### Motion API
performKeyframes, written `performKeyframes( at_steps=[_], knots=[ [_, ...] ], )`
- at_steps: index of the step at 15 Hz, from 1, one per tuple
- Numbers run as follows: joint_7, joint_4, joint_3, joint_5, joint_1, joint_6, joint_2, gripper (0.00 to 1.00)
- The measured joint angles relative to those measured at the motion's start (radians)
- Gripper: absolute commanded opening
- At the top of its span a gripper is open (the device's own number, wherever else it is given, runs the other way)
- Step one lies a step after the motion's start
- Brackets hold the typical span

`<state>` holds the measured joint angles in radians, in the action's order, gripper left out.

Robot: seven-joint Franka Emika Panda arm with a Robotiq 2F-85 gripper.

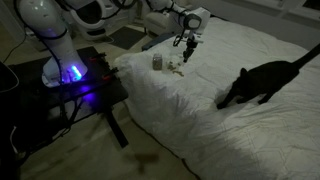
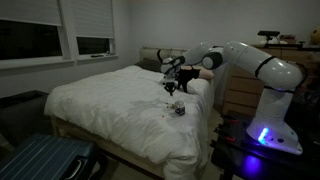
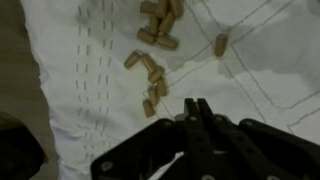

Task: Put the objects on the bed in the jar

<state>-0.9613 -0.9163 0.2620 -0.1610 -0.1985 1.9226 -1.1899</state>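
The objects, small tan-olive bits, lie scattered on the white quilted bed [image 3: 275,60]: a cluster [image 3: 154,84] just ahead of my fingertips, another bunch [image 3: 160,24] farther off, and a single one [image 3: 220,44]. My gripper [image 3: 197,104] hangs above the cover with its fingers closed on one of the bits. In both exterior views the gripper [image 1: 187,44] [image 2: 171,84] hovers over the bed [image 1: 200,125] [image 2: 110,110], a short way from the small upright jar [image 1: 157,62] [image 2: 178,108]. The bits are too small to make out there.
A black cat [image 1: 258,82] stands on the bed, away from the gripper. The robot base glows blue [image 1: 70,72] [image 2: 262,135] on a dark table beside the bed. A suitcase [image 2: 40,160] lies on the floor. A dresser [image 2: 240,95] stands behind the arm.
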Motion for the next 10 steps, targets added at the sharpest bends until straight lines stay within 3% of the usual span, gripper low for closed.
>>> performKeyframes(
  at_steps=[4,10],
  knots=[
    [0.094,-0.048,0.0,0.004,0.004,0.005,0.055,0.01],
    [0.238,-0.25,0.0,0.004,0.011,0.103,0.187,0.06]
  ],
)
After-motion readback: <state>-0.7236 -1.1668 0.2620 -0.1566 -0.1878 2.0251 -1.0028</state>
